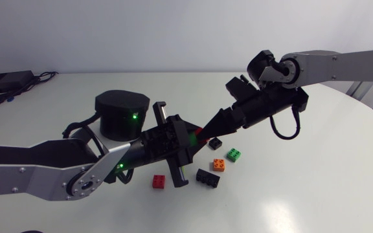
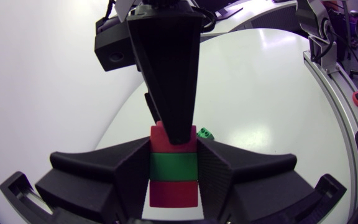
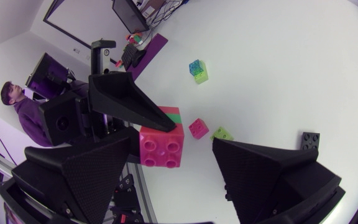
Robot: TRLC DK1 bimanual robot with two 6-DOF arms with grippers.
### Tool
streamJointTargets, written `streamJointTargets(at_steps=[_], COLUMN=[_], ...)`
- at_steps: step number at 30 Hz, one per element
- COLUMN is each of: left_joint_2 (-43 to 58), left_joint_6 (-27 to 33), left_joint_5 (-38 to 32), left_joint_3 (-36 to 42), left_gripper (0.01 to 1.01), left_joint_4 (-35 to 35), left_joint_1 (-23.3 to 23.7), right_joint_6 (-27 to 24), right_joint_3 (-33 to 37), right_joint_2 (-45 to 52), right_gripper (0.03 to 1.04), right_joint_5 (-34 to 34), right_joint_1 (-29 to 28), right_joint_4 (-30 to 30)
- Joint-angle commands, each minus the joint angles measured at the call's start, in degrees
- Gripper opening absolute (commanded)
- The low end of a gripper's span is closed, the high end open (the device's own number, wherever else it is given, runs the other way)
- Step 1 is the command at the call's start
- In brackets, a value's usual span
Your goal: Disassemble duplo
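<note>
Your left tool [image 2: 174, 163] is clamped on the duplo stack [image 2: 174, 190], its pads on either side of the green middle brick. It holds the stack up over the middle of the tabletop [image 1: 316, 175], well in from every edge. I judge this is a brace so the other arm can pull. Your right tool [image 3: 174, 149] stands apart, straddling the top brick [image 3: 160, 144], with one finger just beside it and the other well clear. Loose bricks [image 1: 207, 177] lie below on the tabletop.
</note>
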Motion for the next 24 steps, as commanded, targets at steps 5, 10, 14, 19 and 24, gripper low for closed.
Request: streamJointTargets(at_steps=[5,10,14,19,24], left_joint_2=[0.8,0.8,0.8,0.6,-1.6], left_joint_6=[-0.1,-0.2,-0.1,-0.2,-0.1], left_joint_5=[-0.6,-0.7,-0.8,-1.8,-2.4], left_joint_3=[2.0,1.9,1.7,1.0,-0.5], left_gripper=[0.316,0.316,0.320,0.533,0.790], left_joint_4=[0.8,0.8,0.7,0.5,0.2], left_joint_1=[-0.8,-0.9,-0.8,-0.7,-0.4], right_joint_6=[1.0,1.0,0.9,1.0,1.2], right_joint_3=[-2.0,-2.4,-3.0,-3.3,-3.2], right_joint_2=[1.1,0.3,-1.2,-2.1,-2.6], right_gripper=[0.76,0.34,0.29,0.28,0.27], right_joint_5=[-0.3,-0.3,-0.1,0.4,0.8], right_joint_1=[1.6,1.6,2.0,2.2,0.8], right_joint_4=[0.6,1.3,1.5,1.9,2.2])
